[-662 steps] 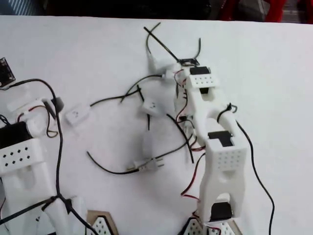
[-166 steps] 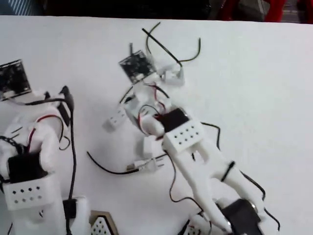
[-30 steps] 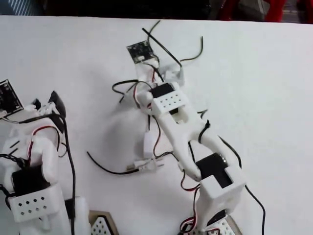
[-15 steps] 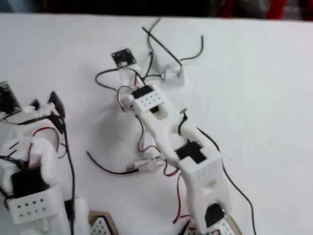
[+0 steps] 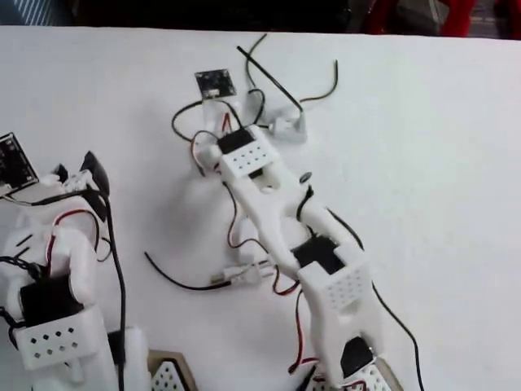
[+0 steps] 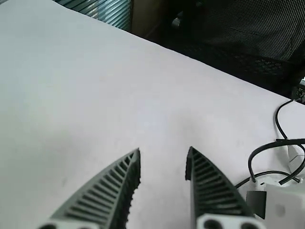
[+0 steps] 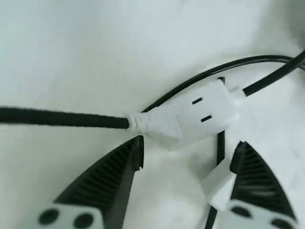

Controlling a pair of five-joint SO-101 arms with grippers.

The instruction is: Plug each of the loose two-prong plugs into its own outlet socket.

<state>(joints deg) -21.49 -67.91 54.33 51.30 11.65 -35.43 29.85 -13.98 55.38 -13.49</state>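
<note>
Right gripper (image 7: 188,145) is hanging with its dark ribbed fingers spread wide, gripping nothing. A white moulded two-slot outlet socket (image 7: 198,114) is lying slots-up close in front of the fingertips, on the white table (image 7: 71,43), with a black cord (image 7: 57,118) at its end. Left gripper (image 6: 163,152) is sitting with its fingers parted, holding nothing, over bare tabletop. A white two-prong plug (image 5: 244,274) is lying loose on the table beside the right arm (image 5: 277,212), well apart from that socket.
</note>
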